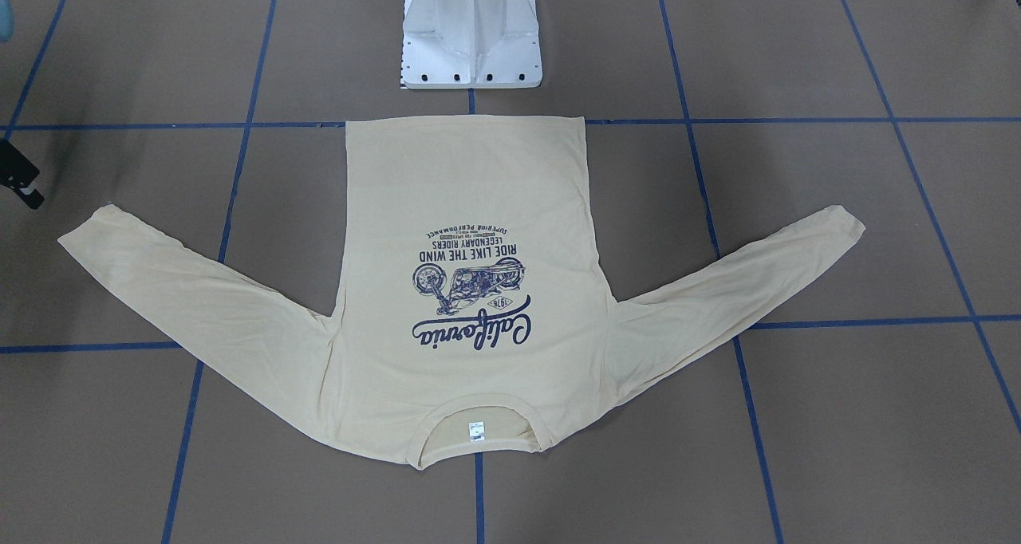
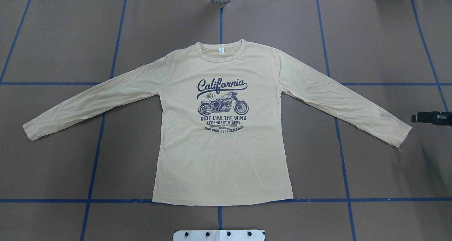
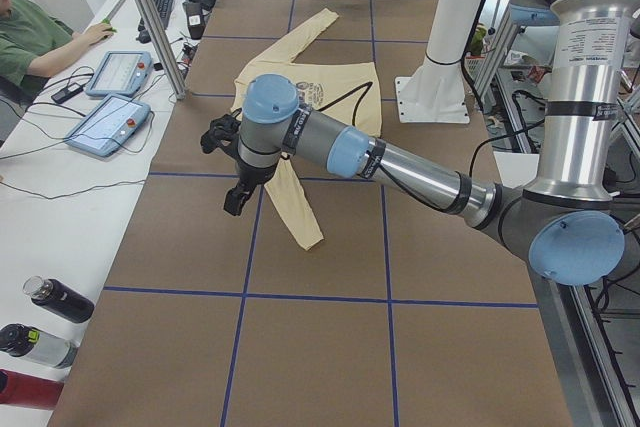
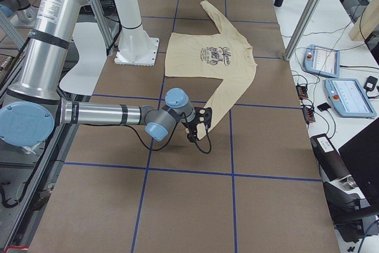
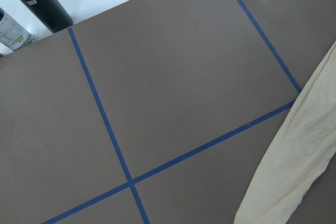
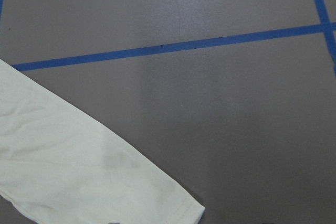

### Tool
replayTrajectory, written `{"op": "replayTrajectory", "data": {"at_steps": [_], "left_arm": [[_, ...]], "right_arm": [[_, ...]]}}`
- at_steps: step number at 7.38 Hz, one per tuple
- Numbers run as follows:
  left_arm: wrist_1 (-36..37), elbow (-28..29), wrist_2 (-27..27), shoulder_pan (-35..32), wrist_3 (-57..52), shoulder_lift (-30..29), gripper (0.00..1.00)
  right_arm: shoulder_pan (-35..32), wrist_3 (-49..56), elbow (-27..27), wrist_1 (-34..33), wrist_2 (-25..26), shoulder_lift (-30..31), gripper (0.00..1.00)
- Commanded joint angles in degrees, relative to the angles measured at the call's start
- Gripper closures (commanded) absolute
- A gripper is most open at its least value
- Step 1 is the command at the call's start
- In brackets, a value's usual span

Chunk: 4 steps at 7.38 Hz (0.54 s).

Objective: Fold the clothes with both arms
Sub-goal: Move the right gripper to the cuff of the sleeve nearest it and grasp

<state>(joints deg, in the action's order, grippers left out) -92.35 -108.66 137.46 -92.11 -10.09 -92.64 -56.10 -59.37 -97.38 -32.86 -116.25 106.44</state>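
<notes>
Pale cream-yellow long-sleeved T-shirt (image 2: 222, 156) lies flat on the brown blue-taped desk (image 2: 70, 39), sleeves spread. No fold made; all folding remains. Black left claw (image 3: 233, 207) and right claw (image 2: 418, 118) hover near the sleeve ends; both are open.

Around the T-shirt (image 2: 222, 156) you have bare brown table (image 2: 63, 163) on every side: beyond both cuffs, beyond the collar, and in the wedges between each sleeve and the body. Just past the T-shirt's hem stands the white pedestal base (image 1: 471, 41), the nearest fixed obstacle. The right gripper (image 2: 429, 118) hangs just off the cuff on the robot's right, the left gripper (image 3: 235, 175) hangs near the other cuff, and bottles (image 5: 44, 6) lie well beyond that cuff, off the table's edge.
</notes>
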Motion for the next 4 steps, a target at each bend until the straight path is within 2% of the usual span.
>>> {"op": "replayTrajectory", "data": {"at_steps": [1, 4], "left_arm": [[0.07, 0.03, 0.0, 0.0, -0.02, 0.0, 0.0], [0.07, 0.03, 0.0, 0.0, -0.11, 0.0, 0.0]], "right_arm": [[2.83, -2.85, 5.17, 3.15, 2.06, -3.34, 0.42], [4.94, -3.03, 6.76, 3.15, 5.4, -2.73, 0.5]]}}
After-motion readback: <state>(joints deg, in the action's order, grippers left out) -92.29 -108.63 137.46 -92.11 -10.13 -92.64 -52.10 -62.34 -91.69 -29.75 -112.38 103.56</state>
